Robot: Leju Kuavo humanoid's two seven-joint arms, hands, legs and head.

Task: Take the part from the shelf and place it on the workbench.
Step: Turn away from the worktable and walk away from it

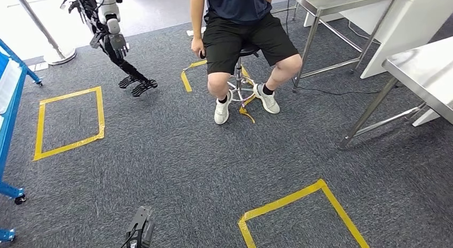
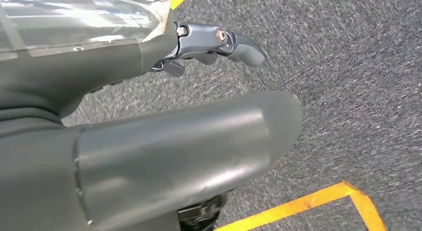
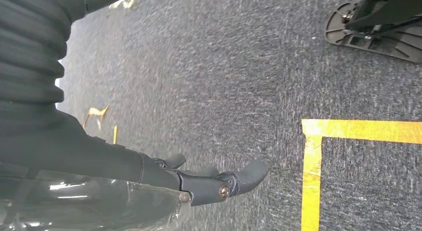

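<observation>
Walking toward the blue shelf [image 1: 9,130] is judged underway, with left hand [image 2: 219,44] and right hand [image 3: 214,183] hung loosely spread, nothing held, so the part must next be reached.

carpet [image 1: 176,162]: grey, rough pile | floor tape [image 1: 288,202]: yellow, smooth | table [image 1: 422,66]: brushed metal, dull sheen | left hand [image 2: 219,44]: matt grey plastic | stool [image 1: 240,82]: shiny chrome

Grey carpet floor [image 1: 176,168] carries yellow tape squares [image 1: 69,122]; a person's stool [image 1: 241,87] stands on it; steel workbench [image 1: 422,71] legs rest at right; blue shelf frame [image 1: 8,146] at left.
</observation>
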